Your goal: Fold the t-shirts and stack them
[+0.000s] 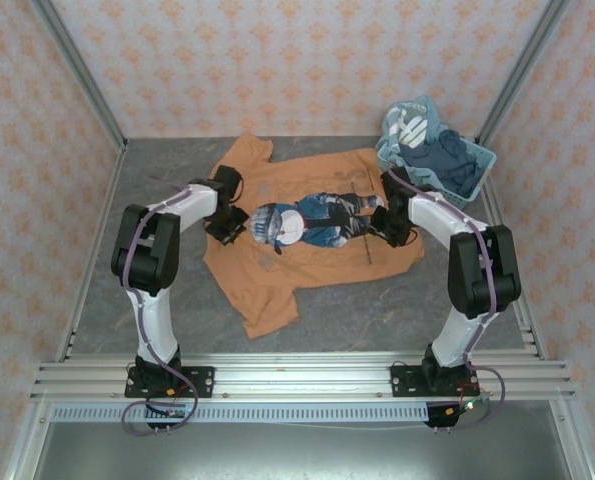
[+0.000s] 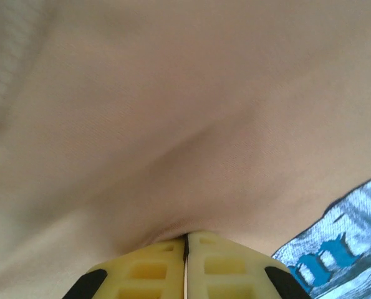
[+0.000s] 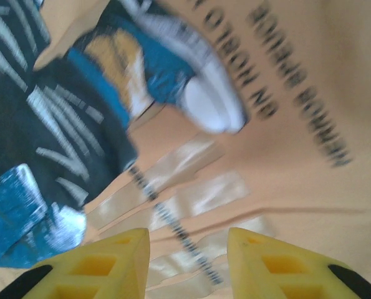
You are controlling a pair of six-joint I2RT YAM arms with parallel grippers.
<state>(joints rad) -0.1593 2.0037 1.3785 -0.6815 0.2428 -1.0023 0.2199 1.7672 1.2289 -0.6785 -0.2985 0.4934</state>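
Observation:
An orange-brown t-shirt (image 1: 317, 265) lies spread flat on the grey table, its blue-and-white print (image 1: 307, 222) facing up. My left gripper (image 1: 229, 224) is pressed down on the shirt's left part, beside the print. In the left wrist view its yellow jaws (image 2: 186, 240) are shut, with their tips against the orange cloth (image 2: 173, 112) and nothing pinched between them. My right gripper (image 1: 385, 224) hovers low over the shirt's right part. In the right wrist view its jaws (image 3: 188, 240) stand apart over the pale printed stripes and lettering (image 3: 191, 205), with the cloth lying flat between them.
A light blue lattice basket (image 1: 482, 158) holding dark blue clothes stands at the back right, just behind my right arm. Bare grey table (image 1: 167, 160) shows to the left of and in front of the shirt. Patterned walls enclose three sides.

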